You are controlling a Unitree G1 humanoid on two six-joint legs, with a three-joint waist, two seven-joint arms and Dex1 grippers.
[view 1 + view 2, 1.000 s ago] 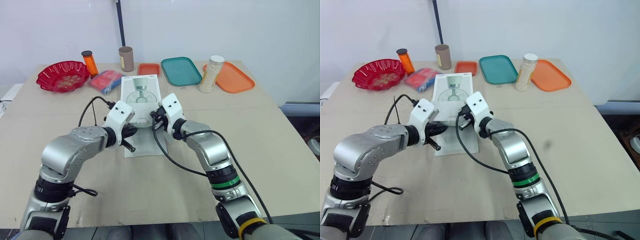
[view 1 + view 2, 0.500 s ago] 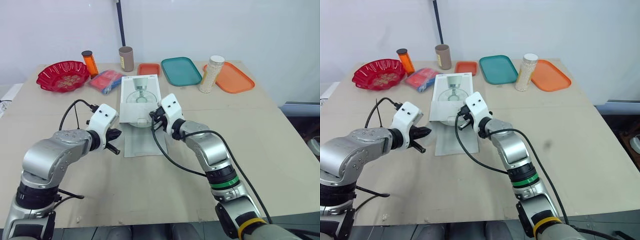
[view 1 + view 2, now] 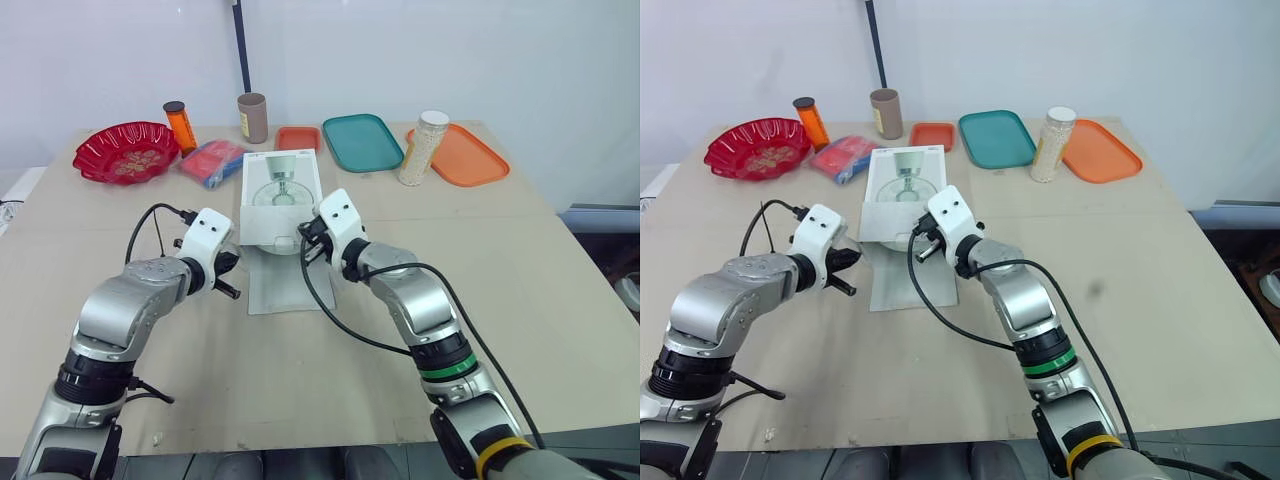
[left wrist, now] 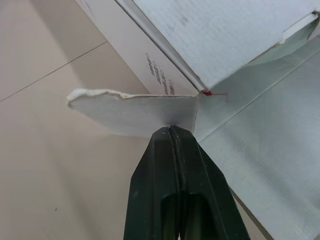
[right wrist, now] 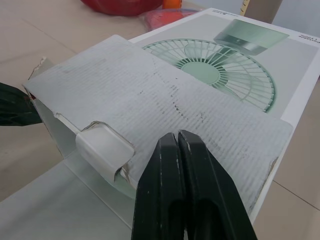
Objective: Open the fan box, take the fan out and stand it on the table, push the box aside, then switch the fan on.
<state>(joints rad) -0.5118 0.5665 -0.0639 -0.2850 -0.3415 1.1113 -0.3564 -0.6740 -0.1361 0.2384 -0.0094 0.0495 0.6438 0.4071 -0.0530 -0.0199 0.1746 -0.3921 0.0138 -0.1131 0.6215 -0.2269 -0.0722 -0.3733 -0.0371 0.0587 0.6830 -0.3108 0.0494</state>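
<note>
From the head, the fan box (image 3: 281, 190) is lying flat near the middle of the table (image 3: 560, 290), its near end open and a long flap (image 3: 285, 285) lying on the tabletop towards the robot. The left gripper (image 3: 230, 265) is sitting at the box's left near corner and the right gripper (image 3: 305, 240) at its open end. Along the far edge, a red bowl (image 3: 126, 151) is sitting empty, an orange bottle (image 3: 179, 125) and a brown tube (image 3: 252, 117) are standing upright, and a jar (image 3: 423, 148) of pale contents is standing between a teal tray (image 3: 361, 141) and an orange tray (image 3: 466, 155). At the left wrist, the jaws are pressing fully together, their tips touching the edge of a small side flap (image 4: 135, 112). At the right wrist, the jaws are likewise closing tight against each other, their tips resting on the top flap (image 5: 150, 95), beyond which the box's printed fan picture (image 5: 215, 70) is showing; a pale green interior is showing beneath, but what it holds I cannot tell
</note>
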